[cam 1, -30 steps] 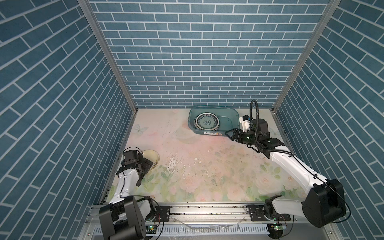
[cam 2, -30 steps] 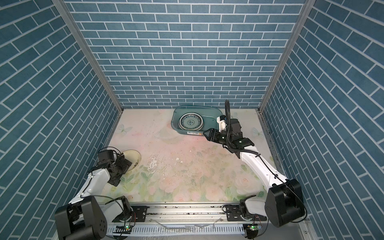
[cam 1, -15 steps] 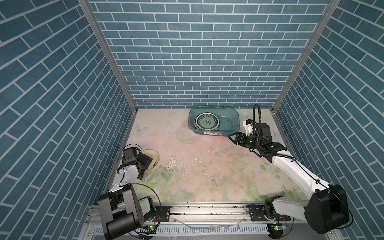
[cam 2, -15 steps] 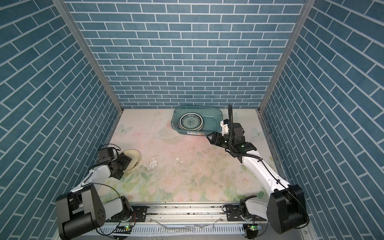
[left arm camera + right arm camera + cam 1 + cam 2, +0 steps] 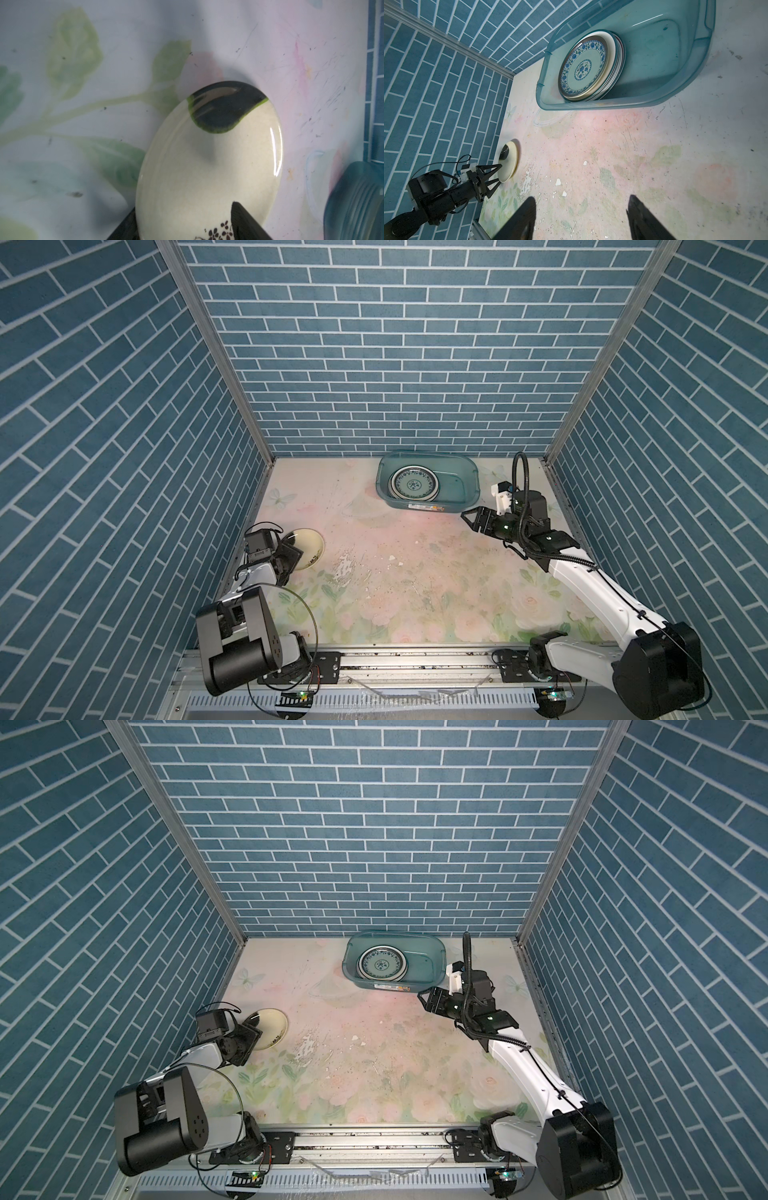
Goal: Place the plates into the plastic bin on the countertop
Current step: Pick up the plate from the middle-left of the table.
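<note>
Plates are nearly all in the bin: a stack (image 5: 591,66) lies flat at one end of the plastic bin (image 5: 455,489), topped by a dish with a blue floral ring. Only one plate is seen outside it.

The countertop (image 5: 415,572) is scuffed and flower-printed. The bin sits at its far edge against the back wall, probably so that both arms can reach it. Stacking at one end leaves the other half of the floor bare for more.

The cream plate (image 5: 207,166) lies near the left wall, well apart from the bin. The left gripper (image 5: 499,172) comes at it low from the near side. Its jaws stand apart, one over the rim and one at or under its edge. I cannot tell whether either touches yet. A low rim approach suits so shallow a dish, which gives no other hold.

The right gripper (image 5: 581,198) hovers near the bin's front wall with its jaws apart and nothing between them, apparently clear of the left arm's path.

A white label (image 5: 426,508) is on the bin's front wall, its print too small to read. The cream plate bears a black blotch (image 5: 224,108) edged in green and small dark flowers (image 5: 218,232), but no lettering.
</note>
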`<action>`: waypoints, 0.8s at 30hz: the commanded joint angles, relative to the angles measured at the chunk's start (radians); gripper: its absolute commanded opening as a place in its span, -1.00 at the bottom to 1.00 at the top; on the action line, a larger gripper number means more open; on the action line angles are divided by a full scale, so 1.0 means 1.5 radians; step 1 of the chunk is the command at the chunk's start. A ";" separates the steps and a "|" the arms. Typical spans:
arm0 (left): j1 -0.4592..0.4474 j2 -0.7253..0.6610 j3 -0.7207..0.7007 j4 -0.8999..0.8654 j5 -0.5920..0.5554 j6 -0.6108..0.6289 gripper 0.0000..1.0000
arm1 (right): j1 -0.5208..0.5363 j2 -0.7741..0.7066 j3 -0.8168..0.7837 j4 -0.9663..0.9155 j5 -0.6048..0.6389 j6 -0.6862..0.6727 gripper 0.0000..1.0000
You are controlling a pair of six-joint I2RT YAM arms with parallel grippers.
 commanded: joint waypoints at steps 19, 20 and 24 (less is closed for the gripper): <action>0.003 0.153 0.005 0.053 0.051 -0.006 -0.63 | -0.004 0.015 -0.005 0.017 0.008 0.011 0.40; 0.003 0.153 0.006 0.053 0.052 -0.004 -0.72 | -0.004 0.017 -0.004 0.017 0.007 0.012 0.39; 0.003 0.147 0.013 0.042 0.051 0.010 -0.90 | -0.005 0.023 -0.002 0.020 0.005 0.017 0.39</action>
